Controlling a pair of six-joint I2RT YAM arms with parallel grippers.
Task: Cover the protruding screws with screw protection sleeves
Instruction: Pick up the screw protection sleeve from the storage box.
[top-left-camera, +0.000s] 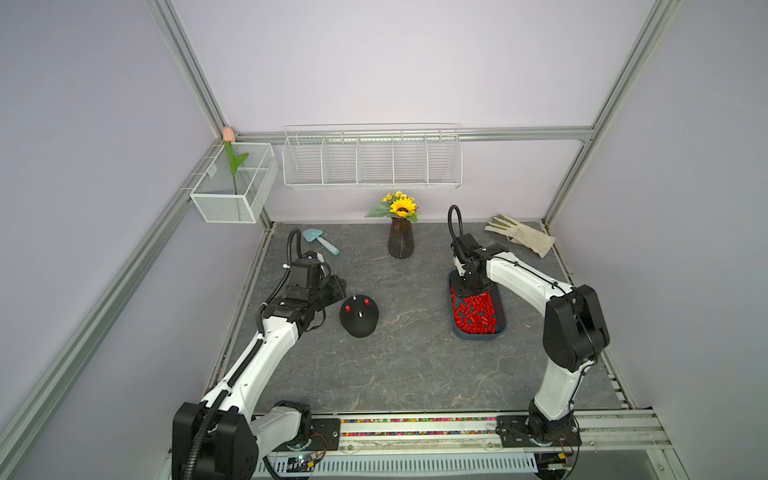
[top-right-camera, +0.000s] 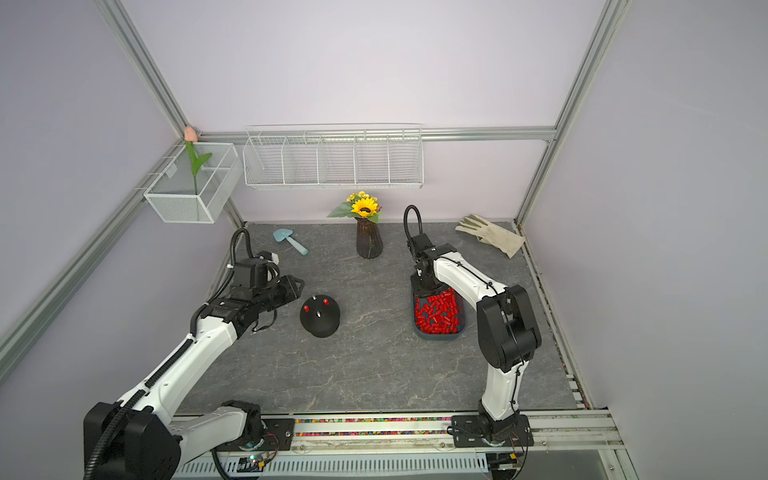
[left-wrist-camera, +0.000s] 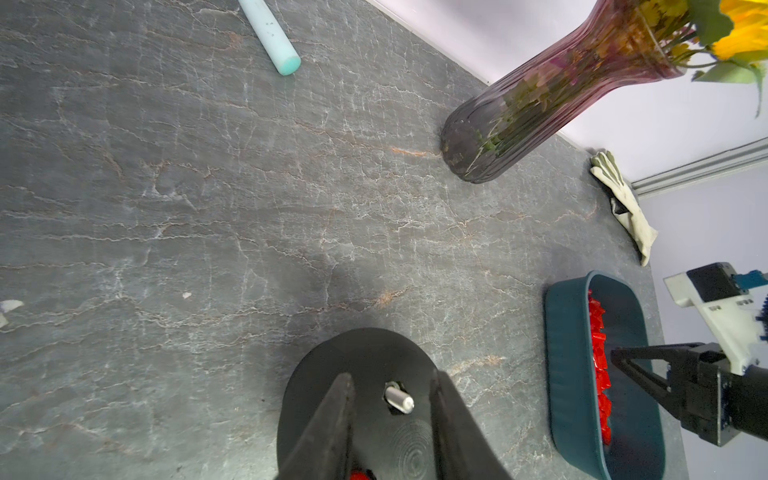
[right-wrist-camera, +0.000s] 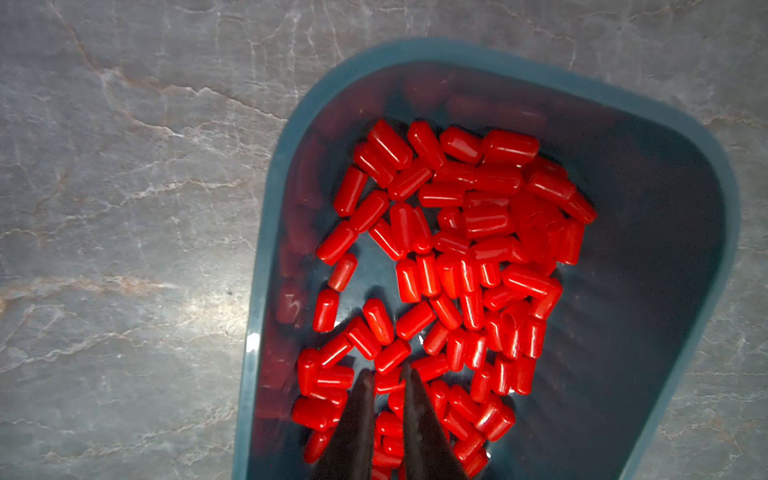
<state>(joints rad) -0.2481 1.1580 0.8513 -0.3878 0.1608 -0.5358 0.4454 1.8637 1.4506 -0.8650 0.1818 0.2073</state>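
Grey stone-look tabletop (top-left-camera: 415, 365) inside a booth with lilac walls (top-left-camera: 374, 62). A sunflower vase (top-left-camera: 401, 241), a trowel (top-left-camera: 320, 242) and a glove (top-left-camera: 519, 237) are parked along the back, well clear of the work.

Progress-wise I'd call it about halfway. The black dome (top-left-camera: 359, 326) sits left of centre, and two of its four screws already wear red sleeves (top-left-camera: 366, 301). The other two screws (top-left-camera: 360, 314) are bare, and both top views agree on that. The spare sleeves are piled in the blue tray (right-wrist-camera: 262, 249) over on the right.

The right gripper (right-wrist-camera: 387, 372) is above that pile, fingers nearly together. Can't tell if there's a sleeve actually pinched in the narrow gap. The left gripper (left-wrist-camera: 390, 378) hangs just beside the dome, fingers moderately apart and empty.

My guess is two more fetch-and-push rounds to go.
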